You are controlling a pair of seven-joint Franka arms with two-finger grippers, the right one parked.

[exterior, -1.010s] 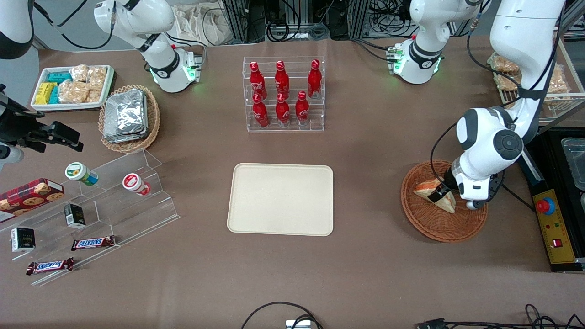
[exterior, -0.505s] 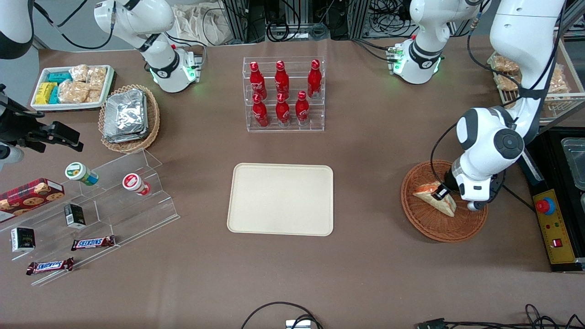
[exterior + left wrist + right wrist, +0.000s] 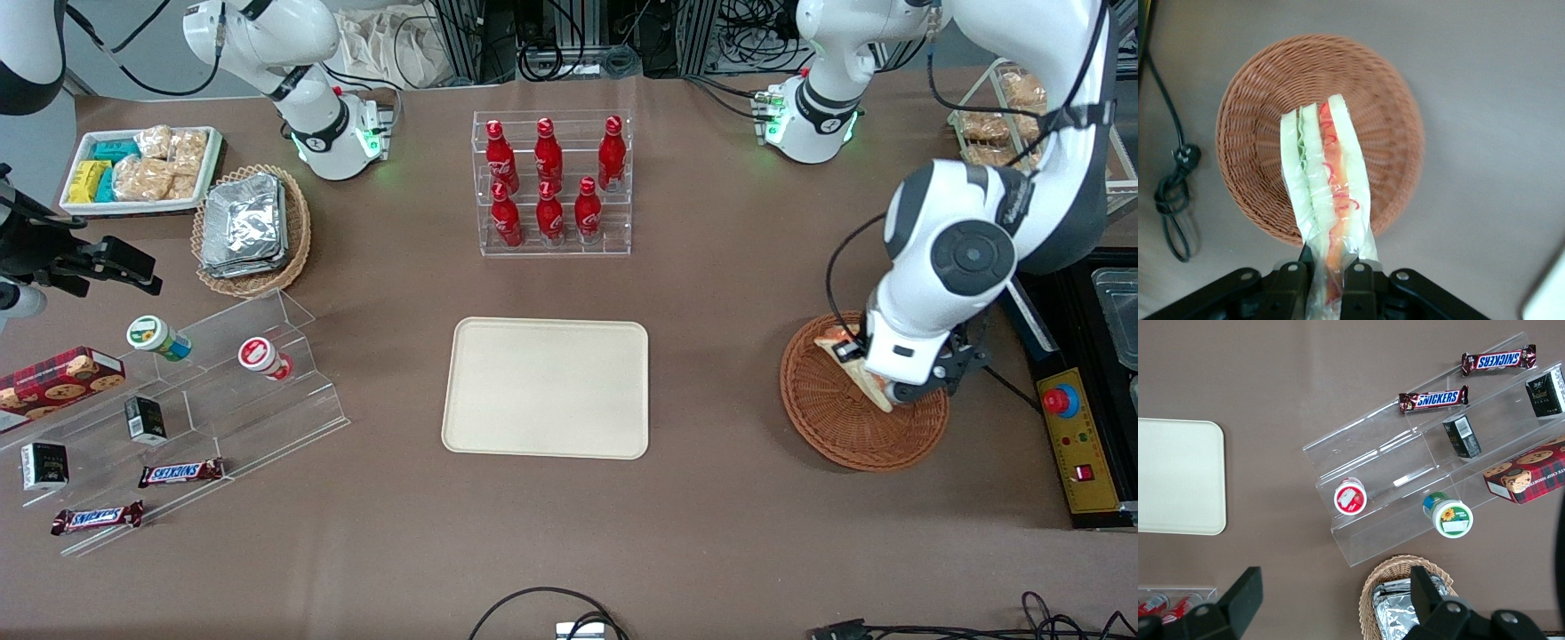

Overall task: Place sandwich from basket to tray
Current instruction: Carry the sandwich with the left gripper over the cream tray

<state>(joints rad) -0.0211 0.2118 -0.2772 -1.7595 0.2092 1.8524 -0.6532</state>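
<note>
Brown matte tabletop (image 3: 729,533) fills nearly the whole frame, evenly lit, soft shadows only. Upper edge: aluminium frame posts (image 3: 462,36) and a tangle of black cables (image 3: 578,53). Upper left corner: strip of grey floor (image 3: 116,71). Black cable loops (image 3: 542,613) at lower edge, centre.

Lighting bright, even, overhead; shadows on the surface (image 3: 711,498) soft and short. Front view sharp throughout. Faint glare on the foil packs (image 3: 244,227) and red bottles (image 3: 549,178). Wrist view: sandwich (image 3: 1328,193) sharp, surface beneath softer, basket (image 3: 1258,100) rim slightly blurred; gripper (image 3: 1327,283) dark, underexposed.
</note>
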